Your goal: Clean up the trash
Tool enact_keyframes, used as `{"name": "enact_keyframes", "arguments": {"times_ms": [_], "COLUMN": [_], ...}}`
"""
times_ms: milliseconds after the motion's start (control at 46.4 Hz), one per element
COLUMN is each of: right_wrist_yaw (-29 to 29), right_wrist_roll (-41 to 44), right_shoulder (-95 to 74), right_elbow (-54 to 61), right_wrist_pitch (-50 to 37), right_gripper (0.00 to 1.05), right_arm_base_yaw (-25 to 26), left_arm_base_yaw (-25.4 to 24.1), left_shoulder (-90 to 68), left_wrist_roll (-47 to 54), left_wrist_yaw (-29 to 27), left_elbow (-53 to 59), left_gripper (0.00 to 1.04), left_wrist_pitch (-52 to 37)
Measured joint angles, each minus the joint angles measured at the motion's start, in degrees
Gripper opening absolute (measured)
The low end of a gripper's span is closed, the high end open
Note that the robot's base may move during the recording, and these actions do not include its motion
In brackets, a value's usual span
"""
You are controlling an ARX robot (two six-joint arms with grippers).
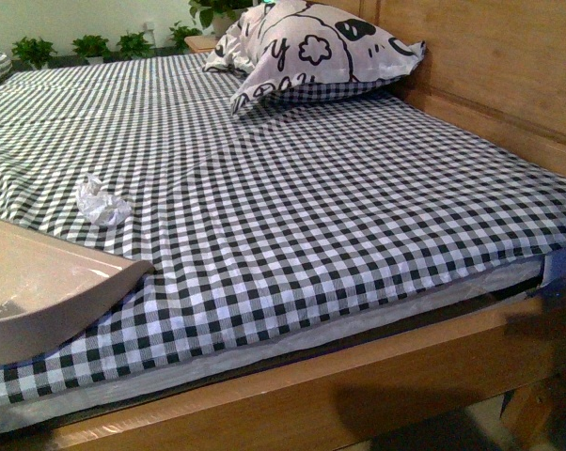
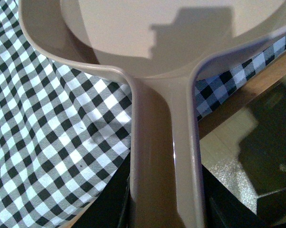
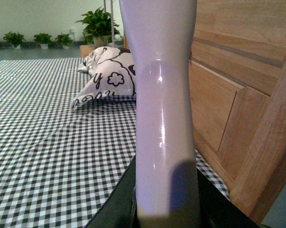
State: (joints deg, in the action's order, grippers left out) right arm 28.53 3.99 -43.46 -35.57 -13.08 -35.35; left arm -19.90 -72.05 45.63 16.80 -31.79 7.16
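Your left end effector [image 2: 164, 213] clamps the dustpan [image 1: 48, 282], your right end effector [image 3: 166, 209] a pale handle [image 3: 159, 95]; press the lip flat against the bed [image 1: 358, 216] beside the tissue wad [image 1: 102, 200].

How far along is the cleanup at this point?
Nothing looks done: the paper wad lies on the checked sheet, apart from the dustpan. In hand: the left pincer grips the dustpan's handle, the right pincer a pale handle. Left: getting the wad into the dustpan.

Dim indoor light, soft shadows, slight blur
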Motion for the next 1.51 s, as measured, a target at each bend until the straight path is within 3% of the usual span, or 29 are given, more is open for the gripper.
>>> {"name": "enact_keyframes", "arguments": {"times_ms": [172, 194, 259, 323, 474, 496, 798, 1056, 1509], "right_wrist_yaw": [0.0, 4.5, 3.8, 0.2, -8.6, -12.4, -19.5, -20.9, -20.2], "right_wrist_roll": [0.0, -1.5, -1.6, -1.4, 0.2, 1.2, -0.3, -3.0, -0.8], "right_shoulder": [0.0, -2.4, -5.6, -10.6, -24.9, -35.8, -64.8, -80.5, -97.0], "right_elbow": [0.0, -3.6, -7.7, -12.0, -20.4, -26.4, -53.3, -72.6, -93.0], "right_wrist_pitch": [0.0, 10.2, 18.5, 23.3, 22.6, 22.4, 32.1, 39.9, 50.8], "right_gripper": [0.19, 0.19, 0.19, 0.19, 0.19, 0.19, 0.19, 0.19, 0.19], "right_arm_base_yaw": [0.0, -1.0, -1.2, -1.5, -1.9, -2.0, -4.4, -6.4, -8.2], "left_arm_base_yaw": [0.0, 0.0, 0.0, 0.0, 0.0, 0.0, 0.0, 0.0, 0.0], "left_shoulder": [-0.1, -0.3, -0.3, -0.3, -0.3, -0.3, -0.3, -0.3, -0.3], "left_wrist_roll": [0.3, 0.4, 0.4, 0.4, 0.5, 0.5, 0.7, 0.7, 0.7], "left_wrist_yaw": [-0.3, -0.3, -0.4, -0.4, -0.3, -0.3, -0.3, -0.3, -0.3], "left_elbow": [0.1, 0.1, 0.1, 0.1, 0.1, 0.1, 0.1, 0.1, 0.1], "left_gripper": [0.27, 0.27, 0.27, 0.27, 0.27, 0.27, 0.27, 0.27, 0.27], "left_wrist_pitch": [1.9, 2.6, 2.6, 2.6, 2.6, 2.6, 2.6, 2.6, 2.6]}}
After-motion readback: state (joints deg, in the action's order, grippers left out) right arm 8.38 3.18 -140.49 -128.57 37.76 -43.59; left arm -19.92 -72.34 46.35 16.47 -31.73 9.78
